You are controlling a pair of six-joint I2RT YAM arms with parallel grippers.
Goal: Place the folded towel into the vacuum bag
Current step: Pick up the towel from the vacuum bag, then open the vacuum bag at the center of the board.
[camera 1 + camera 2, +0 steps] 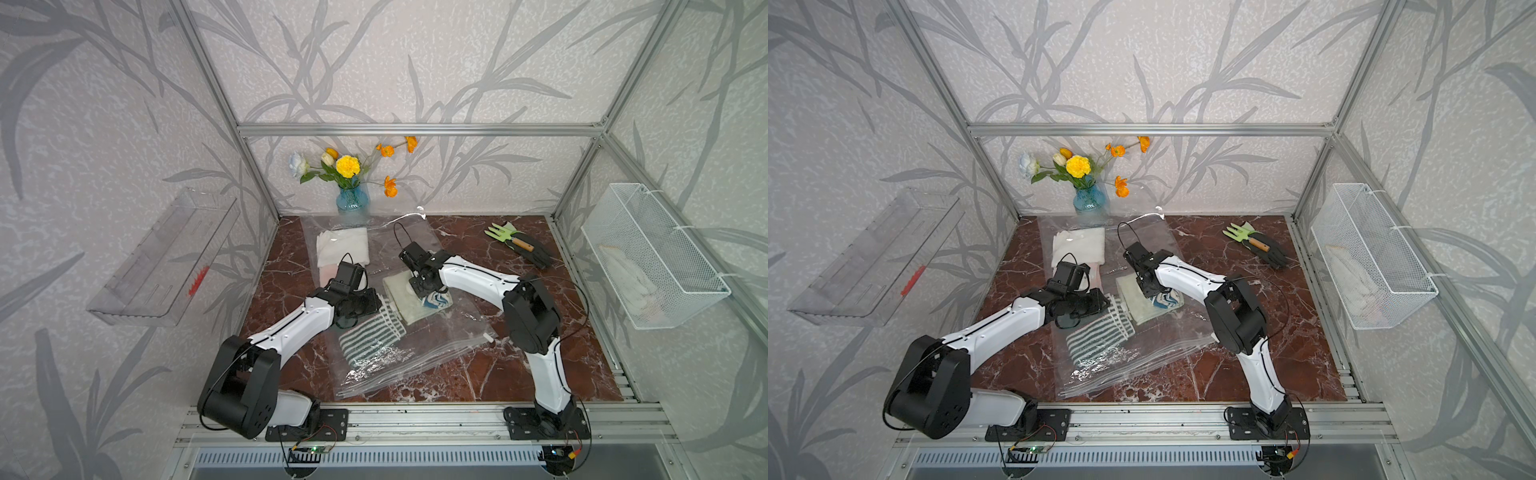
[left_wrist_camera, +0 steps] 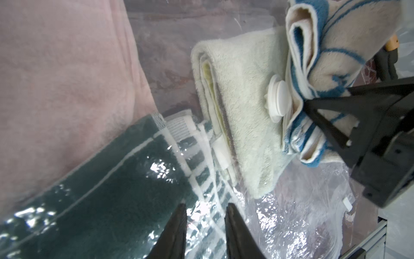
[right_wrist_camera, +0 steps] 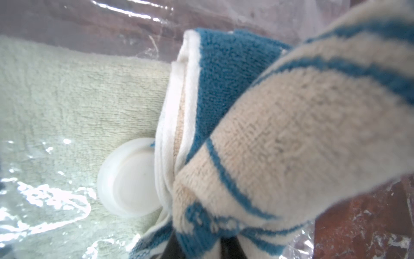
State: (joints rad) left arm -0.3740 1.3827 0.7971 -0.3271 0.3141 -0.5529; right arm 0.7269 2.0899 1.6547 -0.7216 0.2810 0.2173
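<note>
The vacuum bag (image 1: 453,332) lies flat across the marble table, clear and crinkly, its white slider clip (image 1: 489,337) at the right end of the zip edge. The folded towel (image 1: 437,300), cream with blue stripes, rests on top of the bag's film beside the round white valve cap (image 2: 277,98). My right gripper (image 3: 199,246) is shut on this towel's edge, seen from above in a top view (image 1: 419,291). My left gripper (image 2: 206,205) hovers low over the bag above a green-striped towel (image 1: 370,336), its jaws a little apart with only shiny film showing between them.
Under the bag's film lie a white towel (image 1: 343,245), a pink one (image 2: 67,89) and a pale cream one (image 1: 401,297). A blue vase of flowers (image 1: 352,197) stands at the back. A garden fork and black glove (image 1: 519,245) lie back right. A wire basket (image 1: 652,253) hangs on the right wall.
</note>
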